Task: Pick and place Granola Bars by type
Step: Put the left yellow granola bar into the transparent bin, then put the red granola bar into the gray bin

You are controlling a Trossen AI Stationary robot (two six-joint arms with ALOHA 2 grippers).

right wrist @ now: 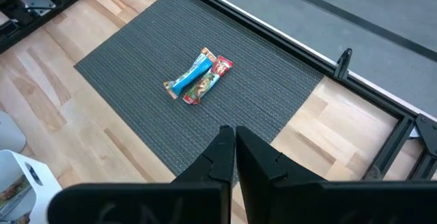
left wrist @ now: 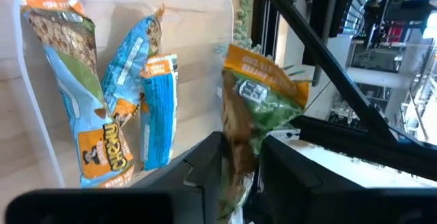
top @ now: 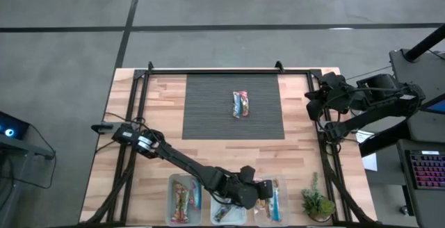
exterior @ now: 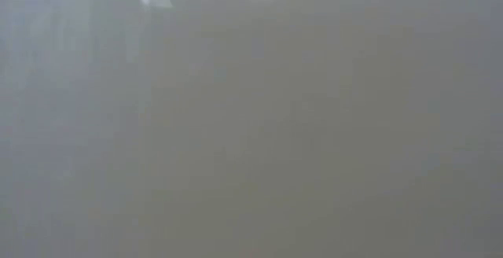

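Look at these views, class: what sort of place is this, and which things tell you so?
Probably a robotics lab or test workshop. A wooden table with a black metal frame stands on a bare grey floor, two robot arms work over a dark mat, and a keyboard sits beside the rig.

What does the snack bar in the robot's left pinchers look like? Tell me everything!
The snack bar has a crinkly, shiny wrapper that is orange at one end and green in the middle, with brown along one side. It stands nearly upright, a little bent, pinched at its lower part between the two dark fingers of the left tool. It hangs beside the clear bin holding blue-wrapped bars.
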